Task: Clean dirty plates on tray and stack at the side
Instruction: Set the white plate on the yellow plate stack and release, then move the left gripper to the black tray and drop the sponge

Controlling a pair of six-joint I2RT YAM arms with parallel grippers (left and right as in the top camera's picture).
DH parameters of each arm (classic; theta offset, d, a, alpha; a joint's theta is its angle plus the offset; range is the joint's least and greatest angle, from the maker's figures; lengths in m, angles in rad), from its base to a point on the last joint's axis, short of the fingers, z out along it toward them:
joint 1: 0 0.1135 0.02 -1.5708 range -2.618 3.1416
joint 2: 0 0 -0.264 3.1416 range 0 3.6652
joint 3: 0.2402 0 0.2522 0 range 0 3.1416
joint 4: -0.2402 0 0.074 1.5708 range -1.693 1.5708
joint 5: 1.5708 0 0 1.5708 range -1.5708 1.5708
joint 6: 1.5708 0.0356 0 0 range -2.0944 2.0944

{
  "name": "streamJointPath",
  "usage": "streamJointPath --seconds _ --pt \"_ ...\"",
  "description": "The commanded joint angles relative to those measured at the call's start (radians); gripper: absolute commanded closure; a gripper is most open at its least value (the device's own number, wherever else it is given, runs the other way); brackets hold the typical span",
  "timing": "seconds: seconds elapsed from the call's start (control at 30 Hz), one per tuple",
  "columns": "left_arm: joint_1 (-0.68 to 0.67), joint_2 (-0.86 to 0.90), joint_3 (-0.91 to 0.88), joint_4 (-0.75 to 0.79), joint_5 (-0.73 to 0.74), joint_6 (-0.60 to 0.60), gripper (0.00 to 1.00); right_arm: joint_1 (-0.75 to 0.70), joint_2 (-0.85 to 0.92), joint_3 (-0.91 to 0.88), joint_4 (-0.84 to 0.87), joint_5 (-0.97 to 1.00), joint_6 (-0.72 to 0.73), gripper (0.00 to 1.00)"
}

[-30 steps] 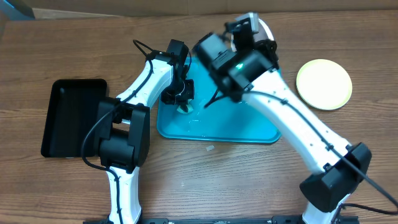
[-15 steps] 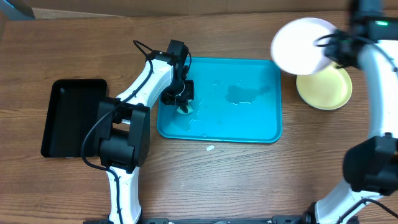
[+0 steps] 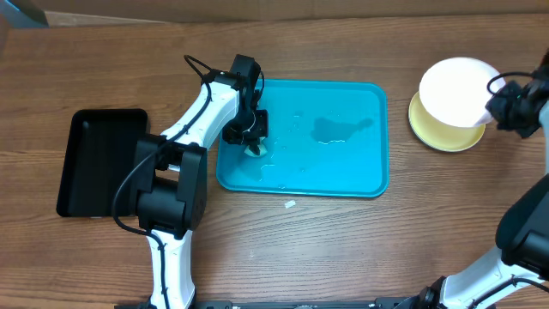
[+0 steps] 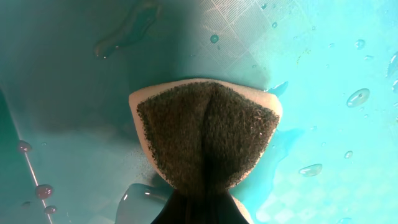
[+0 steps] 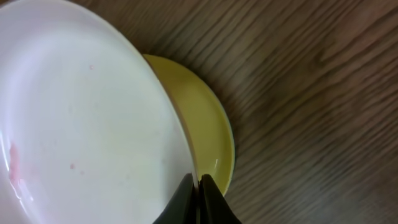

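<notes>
The big blue tray (image 3: pixel 300 182) is wet, with puddles and drops on it, and no plate lies on it. To the right of the tray, the white plate (image 3: pixel 457 86) hangs tilted over the yellow plate (image 3: pixel 433 137), which lies flat. I cannot tell if the two touch. The right claw (image 5: pixel 198 186) is closed on the thin rim of the white plate. I think this plate is light and stiff, but maybe wet and slippery. A pinch on the rim is a good hold only if the plate goes down slowly. At the left end of the tray, the left claw (image 4: pixel 200 208) is closed on a sponge (image 4: pixel 205 130). The sponge is soft and folds in the pinch. A faint pink mark (image 5: pixel 11 163) shows near the white plate's edge.
</notes>
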Motion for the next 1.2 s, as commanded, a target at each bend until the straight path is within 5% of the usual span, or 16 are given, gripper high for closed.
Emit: streamJointPath --seconds 0.0,0.13,0.27,0.33,0.6,0.83,1.07,1.17 --pt "-0.008 -0.009 -0.011 0.003 0.018 0.015 0.96 0.0 -0.027 -0.074 0.061 0.037 0.042 0.96" --pt "-0.008 -0.009 -0.011 0.008 0.018 0.015 0.96 0.003 -0.027 -0.142 0.119 0.027 0.042 0.89" --pt "-0.008 -0.009 -0.011 0.022 0.018 0.015 0.96 0.003 -0.026 -0.149 0.134 -0.055 0.041 0.36" --pt "-0.008 -0.009 -0.011 0.023 0.018 0.015 0.96 0.003 -0.026 -0.149 0.135 -0.142 0.018 0.23" --pt "0.001 -0.023 0.024 -0.008 0.034 0.023 0.96 0.045 -0.047 -0.149 0.074 -0.532 -0.053 0.23" --pt "0.035 -0.142 0.119 -0.087 0.01 0.054 0.96 0.191 -0.165 -0.149 0.03 -0.538 -0.072 0.25" --pt "0.096 -0.29 0.118 -0.146 -0.213 0.033 0.96 0.392 -0.264 -0.149 0.03 -0.504 -0.075 0.24" --pt "0.158 -0.303 0.118 -0.2 -0.308 0.006 0.96 0.48 -0.266 -0.149 0.027 -0.5 -0.075 0.05"
